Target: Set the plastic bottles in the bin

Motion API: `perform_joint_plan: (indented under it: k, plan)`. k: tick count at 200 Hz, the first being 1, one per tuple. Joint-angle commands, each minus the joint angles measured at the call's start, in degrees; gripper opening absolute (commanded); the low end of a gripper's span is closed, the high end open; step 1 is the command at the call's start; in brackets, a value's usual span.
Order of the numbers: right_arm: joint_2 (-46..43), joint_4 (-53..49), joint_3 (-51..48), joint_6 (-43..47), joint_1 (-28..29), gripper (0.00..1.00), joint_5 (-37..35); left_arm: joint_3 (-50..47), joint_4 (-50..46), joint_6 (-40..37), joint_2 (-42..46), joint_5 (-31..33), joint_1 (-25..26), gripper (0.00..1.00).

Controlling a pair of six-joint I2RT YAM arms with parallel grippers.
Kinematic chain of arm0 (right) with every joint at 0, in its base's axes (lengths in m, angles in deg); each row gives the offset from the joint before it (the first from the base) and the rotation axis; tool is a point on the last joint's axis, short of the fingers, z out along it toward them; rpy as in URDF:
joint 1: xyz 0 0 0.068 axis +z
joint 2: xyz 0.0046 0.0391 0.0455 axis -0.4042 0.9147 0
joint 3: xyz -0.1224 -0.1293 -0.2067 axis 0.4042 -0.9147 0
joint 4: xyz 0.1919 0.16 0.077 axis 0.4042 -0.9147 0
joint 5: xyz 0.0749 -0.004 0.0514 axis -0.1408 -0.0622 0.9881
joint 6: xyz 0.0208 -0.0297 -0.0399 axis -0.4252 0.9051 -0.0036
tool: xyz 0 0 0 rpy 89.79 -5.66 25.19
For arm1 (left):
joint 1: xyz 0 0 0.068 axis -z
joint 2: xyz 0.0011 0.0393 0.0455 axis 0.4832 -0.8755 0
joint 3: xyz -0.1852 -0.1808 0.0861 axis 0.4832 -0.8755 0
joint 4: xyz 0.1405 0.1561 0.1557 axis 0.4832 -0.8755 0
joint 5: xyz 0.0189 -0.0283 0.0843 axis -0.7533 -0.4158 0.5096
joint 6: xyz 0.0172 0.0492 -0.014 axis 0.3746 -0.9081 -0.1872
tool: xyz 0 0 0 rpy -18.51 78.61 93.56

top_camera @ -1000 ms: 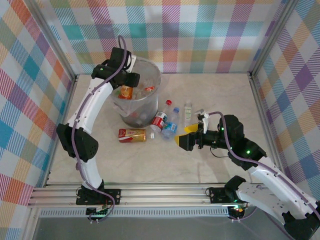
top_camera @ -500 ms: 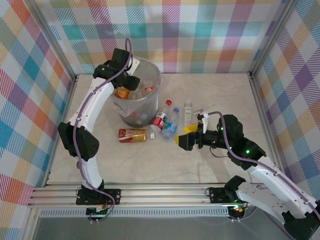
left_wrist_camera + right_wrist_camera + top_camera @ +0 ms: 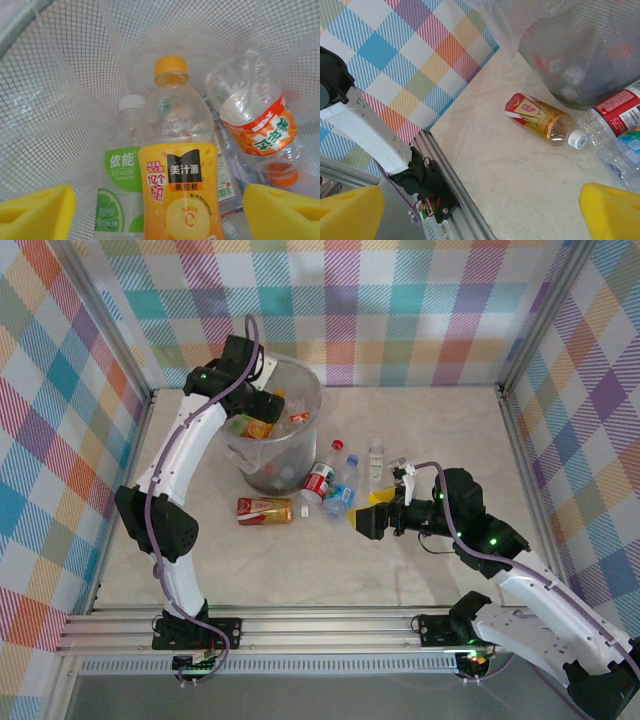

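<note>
**Left claw open above the bin; four bottles left on the surface**

The left claw (image 3: 159, 212) hangs inside the mouth of the round, tapered, grey-white mesh-walled bin with a clear bag liner (image 3: 312, 390), which stands toward the back of the pale marbled surface (image 3: 440, 440), a little left of centre. Its yellow pads (image 3: 35, 212) are spread wide. The orange-labelled plastic bottle with an orange cap (image 3: 180, 165) lies between them, touched by neither. Beside it in the bin are a green-labelled bottle with a white cap (image 3: 124, 185), a clear bottle with an orange-red label (image 3: 260, 125), and a fourth bottle, mostly hidden. Count in the bin: at least four.

The right claw (image 3: 481, 212) hovers open and empty over the surface. Count on the surface: four. A capped bottle of amber drink with a red-and-gold label (image 3: 535, 116) lies on its side near the bin. A red-labelled bottle (image 3: 319, 480) lies at the bin's foot, a blue-labelled bottle (image 3: 341, 497) lies just beside it, and a small clear bottle (image 3: 376, 460) lies a little apart.

Handling, as judged: the walls are thin, light, smooth and round, so the bottles likely dent under pressure, slip, and roll when nudged. The amber one seems partly full and is probably heavier. The best hold is probably across the labelled mid-body, jaws square to the long axis, closing gently.
</note>
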Motion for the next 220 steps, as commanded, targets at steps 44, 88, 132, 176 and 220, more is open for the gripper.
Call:
perform_joint_plan:
  k: [44, 88, 132, 176, 220]
  plan:
    - [-0.05, -0.79, 0.8, 0.45, 0.41, 1.0, -6.73, 2.86, -0.32, 10.49, 6.1, -12.17, -0.77, 0.86]
    - [1.23, -6.0, 2.25, 1.26, 0.41, 0.97, -18.14, -6.92, 9.88, 19.04, 14.51, -25.85, -0.72, 0.9]
    - [4.69, -11.69, 4.7, 1.16, 0.24, 0.94, -27.34, -18.86, 18.84, 25.44, 23.63, -38.01, 0.0, 1.0]
    - [12.34, -14.99, 8.14, 1.7, -1.83, 0.88, -29.63, -34.79, 25.09, 27.87, 35.06, -41.79, 5.1, 1.0]
    - [22.15, -16.78, 12.06, -0.13, -5.67, 0.79, -30.62, -53.54, 34.18, 33.36, 47.6, -37.45, 13.39, 1.0]
